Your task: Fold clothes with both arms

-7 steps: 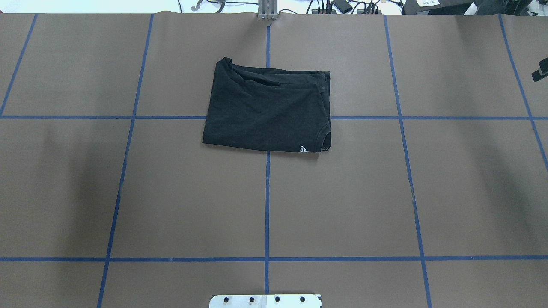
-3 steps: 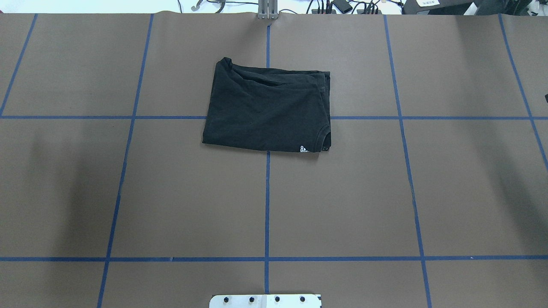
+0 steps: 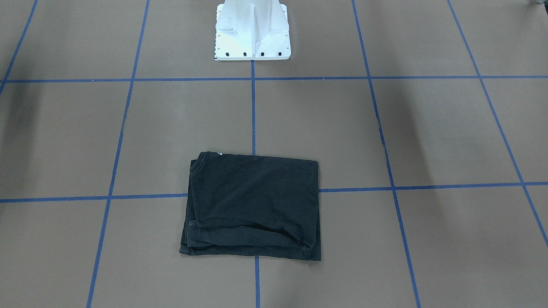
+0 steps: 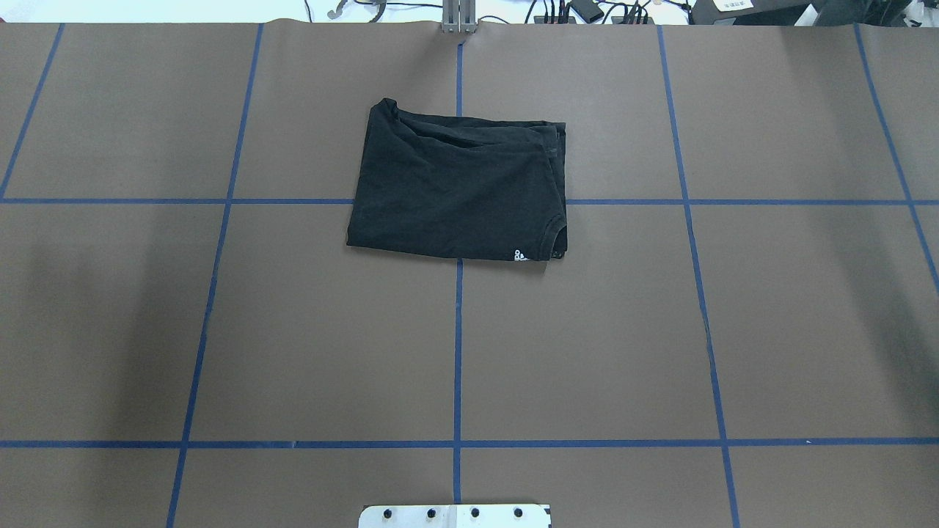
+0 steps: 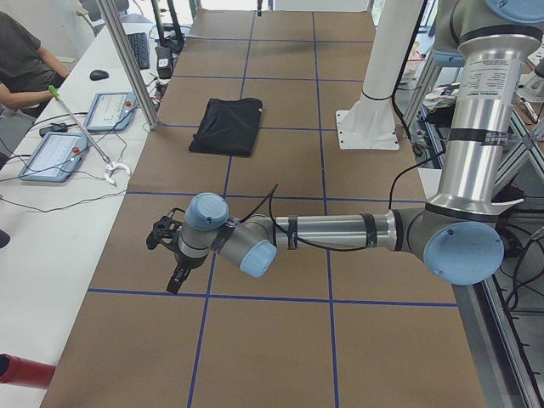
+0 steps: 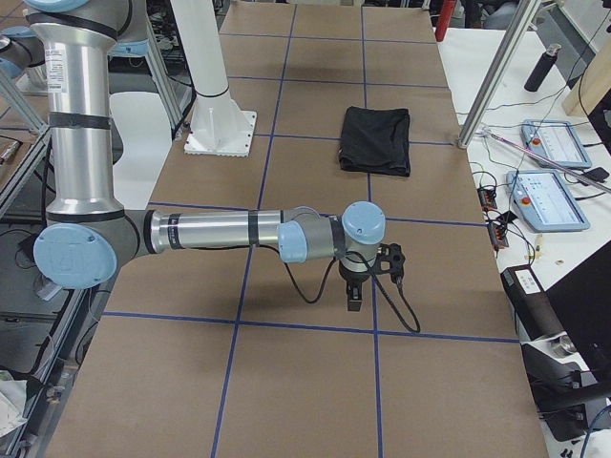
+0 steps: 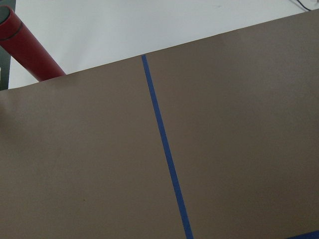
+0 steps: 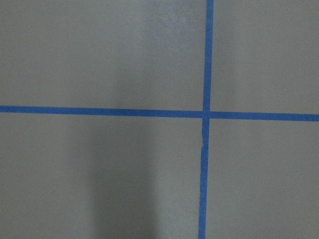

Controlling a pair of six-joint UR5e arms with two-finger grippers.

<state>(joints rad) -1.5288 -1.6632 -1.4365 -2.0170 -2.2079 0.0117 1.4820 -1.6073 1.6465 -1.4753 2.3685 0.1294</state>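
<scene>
Since both arms fall outside the overhead and front views, I see the left gripper [image 5: 174,274] and right gripper [image 6: 351,296] only from the side cameras, and I cannot tell whether either is spread or pressed together. Each points down over the brown table [image 4: 293,330]. The left arm [image 5: 327,231] and right arm [image 6: 215,231] reach out low and level, one toward each end of the table. The wrist cameras show only table and blue tape lines [image 4: 458,352], and the left one also catches a red tube [image 7: 27,47] cut off at its corner. The shirt [image 4: 455,191] lies folded into a rough rectangle, plain black side up, across a crossing of tape lines on the side of the table away from the white pedestal [image 3: 252,30]. Its logo is hidden but for a small white mark [image 4: 521,255] at one corner. The shirt lies well apart from both grippers, roughly between them.
</scene>
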